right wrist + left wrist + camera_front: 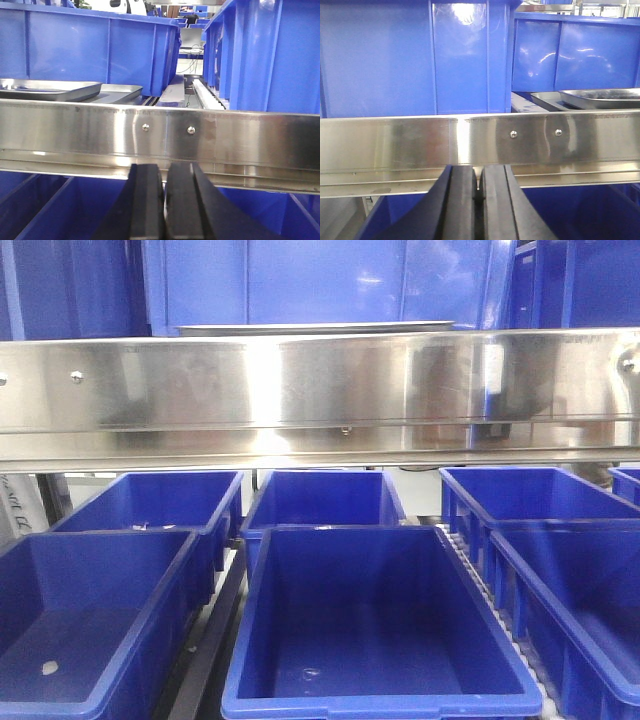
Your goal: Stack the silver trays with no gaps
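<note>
Two silver trays lie on the shelf behind the steel band. In the left wrist view the nearer tray (605, 96) lies partly over a second tray (546, 100), shifted sideways from it. In the right wrist view the same pair shows at the left, the upper tray (47, 89) over the lower tray (120, 91). From the front only a thin tray rim (315, 328) shows above the band. My left gripper (479, 186) is shut and empty, low in front of the band. My right gripper (165, 186) is also shut and empty, below the band.
A long flat steel band with screw heads (320, 390) crosses the whole view between my grippers and the trays. Several open blue bins (375, 620) stand below it. Tall blue bin walls (420, 60) stand behind the trays. A roller track (210, 95) runs at the right.
</note>
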Controlling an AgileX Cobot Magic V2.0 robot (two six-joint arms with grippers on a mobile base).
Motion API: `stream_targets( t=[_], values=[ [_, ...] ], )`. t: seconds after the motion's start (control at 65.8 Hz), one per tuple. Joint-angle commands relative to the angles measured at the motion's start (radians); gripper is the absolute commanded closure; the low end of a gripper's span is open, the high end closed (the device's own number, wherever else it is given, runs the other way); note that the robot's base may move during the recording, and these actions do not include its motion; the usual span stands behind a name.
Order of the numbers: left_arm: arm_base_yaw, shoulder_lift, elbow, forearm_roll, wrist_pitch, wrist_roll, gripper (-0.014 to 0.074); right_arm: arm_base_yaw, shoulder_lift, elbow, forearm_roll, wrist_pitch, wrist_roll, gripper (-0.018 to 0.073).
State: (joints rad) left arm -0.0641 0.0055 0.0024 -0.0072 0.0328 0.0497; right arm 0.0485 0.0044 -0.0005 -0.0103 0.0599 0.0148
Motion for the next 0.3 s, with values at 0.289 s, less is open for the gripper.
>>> stream_targets(
  t=[0.289],
  values=[
    [0.000,-0.005,-0.002,0.001,-0.021,0.001,0.0605,0.001,-0.004,0.001,0.002,-0.017,-0.001,0.0578]
  ],
)
